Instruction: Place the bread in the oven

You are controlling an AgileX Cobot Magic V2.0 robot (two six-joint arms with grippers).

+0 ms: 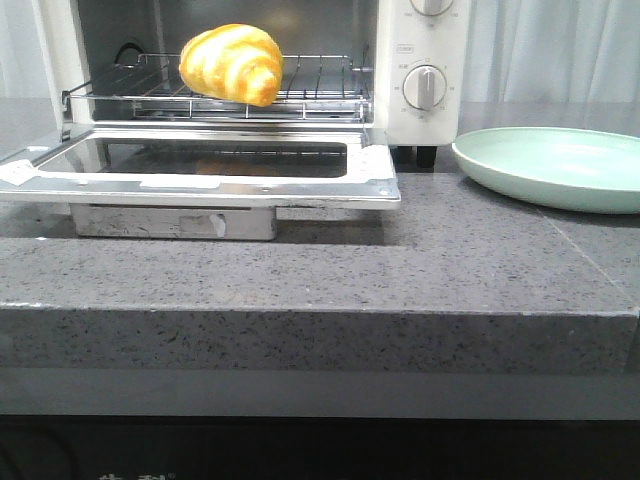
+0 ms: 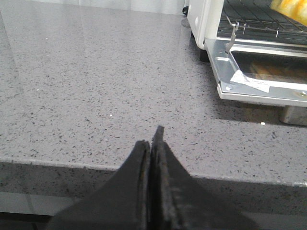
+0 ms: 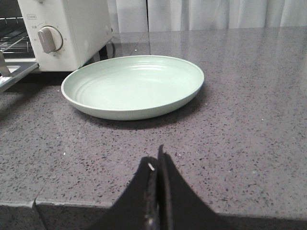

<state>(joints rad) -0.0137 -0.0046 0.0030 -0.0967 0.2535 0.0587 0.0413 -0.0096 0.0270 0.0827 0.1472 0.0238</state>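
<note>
The golden-yellow bread [image 1: 233, 63] lies on the wire rack [image 1: 310, 85] inside the white oven [image 1: 425, 60], whose glass door [image 1: 200, 165] is dropped open. A corner of the bread also shows in the left wrist view [image 2: 291, 9]. My left gripper [image 2: 152, 139] is shut and empty, low at the counter's front edge, left of the oven [image 2: 204, 21]. My right gripper [image 3: 157, 155] is shut and empty at the counter's front edge, in front of the plate. Neither gripper shows in the front view.
A pale green plate [image 1: 555, 165] sits on the grey speckled counter [image 1: 450, 260] to the right of the oven; it also shows in the right wrist view [image 3: 132, 86]. White curtains hang behind. The open door juts out over the counter.
</note>
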